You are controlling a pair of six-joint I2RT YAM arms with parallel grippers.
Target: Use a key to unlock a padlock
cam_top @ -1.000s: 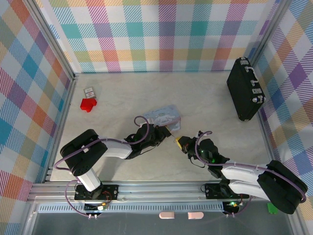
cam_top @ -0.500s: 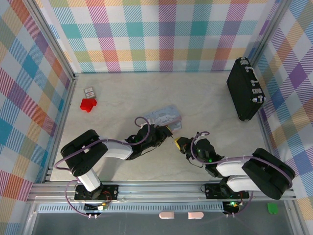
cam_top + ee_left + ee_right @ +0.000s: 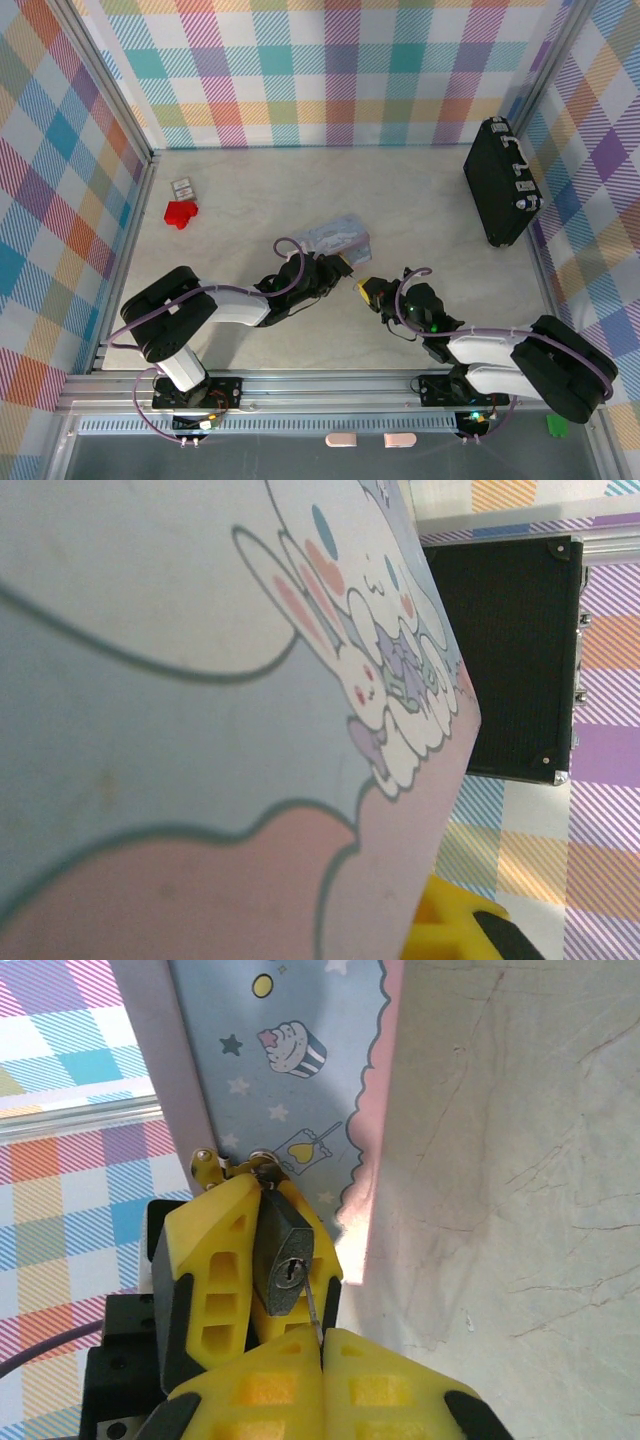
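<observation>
Our right gripper [image 3: 322, 1340], pinching the key [image 3: 313, 1310], now sits nearer the padlock [image 3: 283, 1260] clamped in our left gripper [image 3: 262, 1195]; insertion looks next.

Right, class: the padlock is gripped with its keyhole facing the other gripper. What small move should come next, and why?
Probably ease the right gripper forward, steering the key tip into the keyhole. The left gripper clamps the padlock beside the tin, slot facing the right wrist camera. The thin blade pinched in the shut right fingers seems to end just beside the slot, not inside.
</observation>
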